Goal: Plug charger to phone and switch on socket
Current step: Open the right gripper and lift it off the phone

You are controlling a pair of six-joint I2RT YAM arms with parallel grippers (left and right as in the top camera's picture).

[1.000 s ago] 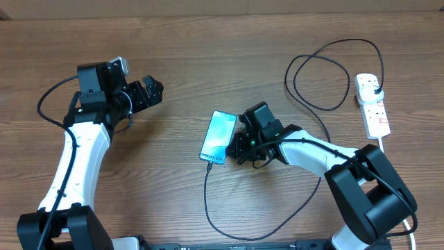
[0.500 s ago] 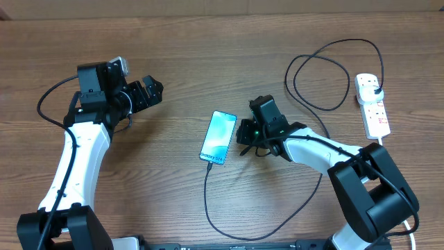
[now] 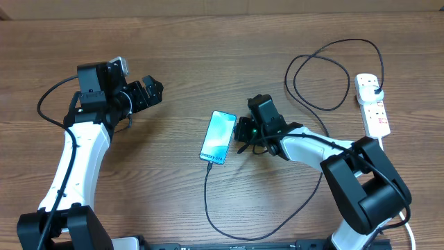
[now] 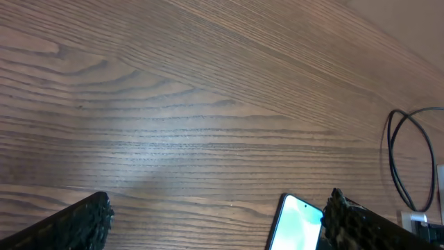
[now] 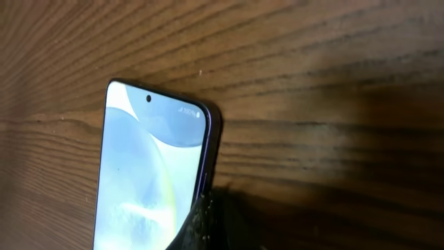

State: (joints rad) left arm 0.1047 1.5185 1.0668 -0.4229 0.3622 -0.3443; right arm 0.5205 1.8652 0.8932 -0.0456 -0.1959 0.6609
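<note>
One slim, slick, likely fragile phone [image 3: 218,137] lies flat on the table [image 3: 173,42], probably best pinched across its long edges; the right gripper [image 3: 240,133] sits just beside it, jaw state unclear, the left gripper [image 3: 152,90] spread wide and empty.

The phone [image 3: 218,137], near the middle of the table [image 3: 208,62], carries one line of dark print [image 3: 213,157] across the near end of its pale screen. From overhead the print is tiny and seems to read "Galaxy S24". The right wrist view shows small status marks [image 5: 186,109] at the screen's far right corner, too small to read.
</note>
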